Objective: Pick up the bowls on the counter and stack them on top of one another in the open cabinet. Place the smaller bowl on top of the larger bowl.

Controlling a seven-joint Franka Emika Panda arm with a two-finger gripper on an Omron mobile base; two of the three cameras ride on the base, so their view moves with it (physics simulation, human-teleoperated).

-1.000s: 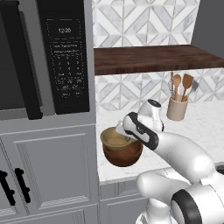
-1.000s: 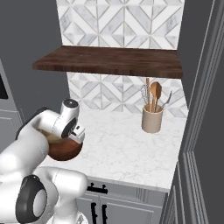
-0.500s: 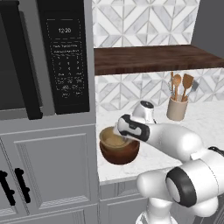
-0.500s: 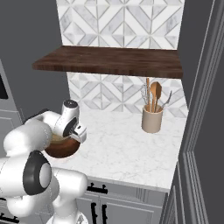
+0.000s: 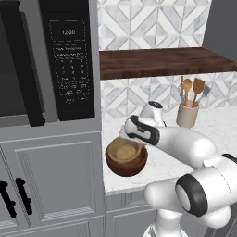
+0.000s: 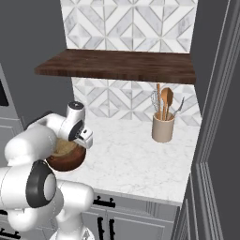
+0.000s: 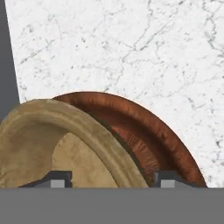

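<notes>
We have raised the claw [image 7: 105, 178] off the smaller bowl [image 5: 124, 152], nested in the larger bowl [image 5: 126, 164] on the surface [image 6: 140, 159]. Its tips stand apart astride the tan rim; the shelf [image 6: 117, 65] waits bare.

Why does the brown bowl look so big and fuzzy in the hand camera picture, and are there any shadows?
In the hand view the camera sits very close, so the larger bowl and the smaller bowl loom large and look soft-edged. In the left base view the larger bowl casts no visible shadow on the counter. In the right base view the open cabinet darkens the tiles beneath it.
</notes>
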